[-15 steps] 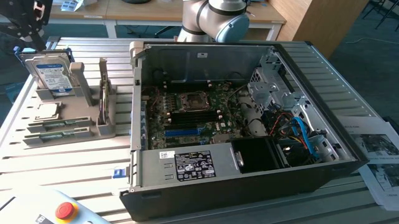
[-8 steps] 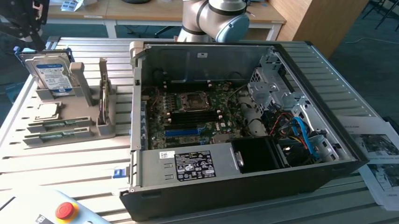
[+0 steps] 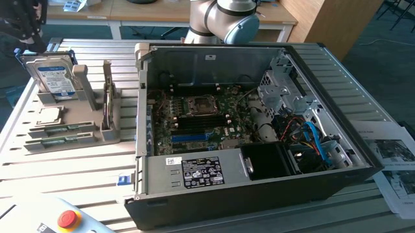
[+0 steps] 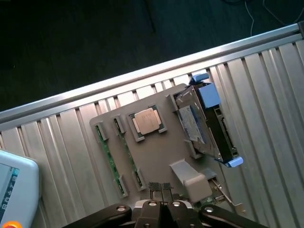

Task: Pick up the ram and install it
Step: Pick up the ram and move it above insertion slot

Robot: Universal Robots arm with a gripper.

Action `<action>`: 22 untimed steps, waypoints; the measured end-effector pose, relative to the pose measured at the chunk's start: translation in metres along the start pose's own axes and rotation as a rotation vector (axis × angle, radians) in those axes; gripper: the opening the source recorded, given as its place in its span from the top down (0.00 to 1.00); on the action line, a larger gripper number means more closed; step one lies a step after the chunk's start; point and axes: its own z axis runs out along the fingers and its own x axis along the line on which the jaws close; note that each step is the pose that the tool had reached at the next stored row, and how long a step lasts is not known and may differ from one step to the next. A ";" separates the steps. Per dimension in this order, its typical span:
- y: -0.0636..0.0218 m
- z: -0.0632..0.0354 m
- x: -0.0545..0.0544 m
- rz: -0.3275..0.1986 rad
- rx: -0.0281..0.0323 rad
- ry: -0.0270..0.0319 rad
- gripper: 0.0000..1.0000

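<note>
Hand is clenched, fingertips pressed together with nothing between them, hanging over the grey holder on the slatted tabletop. The ram lies flat in one of the holder's long slots, far below the fingertips, so it's not picked up yet

In the exterior view the holder sits at 9 o'clock of the open PC case. The ram is down at the holder's 7 o'clock corner, and what looks like a second green stick lies just beside it at its 12 o'clock. The CPU chip sits right past that, and the hard drive stands upright at the holder's 11 o'clock. A card stands on edge along the holder's 3 o'clock side

Inside the case the motherboard lies flat, with a blue cable at its 4 o'clock. The arm shows at the case's 12 o'clock, a red button box at its 7 o'clock, and papers at its 4 o'clock
</note>
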 end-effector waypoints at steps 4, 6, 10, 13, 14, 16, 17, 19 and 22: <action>0.0000 0.0000 0.000 -0.073 -0.0027 0.0035 0.90; 0.0000 0.0000 0.000 -0.109 -0.0040 0.0051 0.90; 0.0000 0.0001 0.000 -0.182 -0.0068 0.0086 0.90; 0.0000 0.0001 0.000 -0.237 -0.0090 0.0112 0.90; 0.0000 0.0001 0.000 -0.255 -0.0097 0.0120 0.90; 0.0000 0.0001 0.000 -0.290 -0.0110 0.0137 0.90; 0.0000 0.0001 0.000 -0.309 -0.0118 0.0146 0.90; 0.0000 0.0002 0.000 -0.345 -0.0132 0.0164 0.90; 0.0000 0.0002 0.000 -0.399 -0.0152 0.0188 0.90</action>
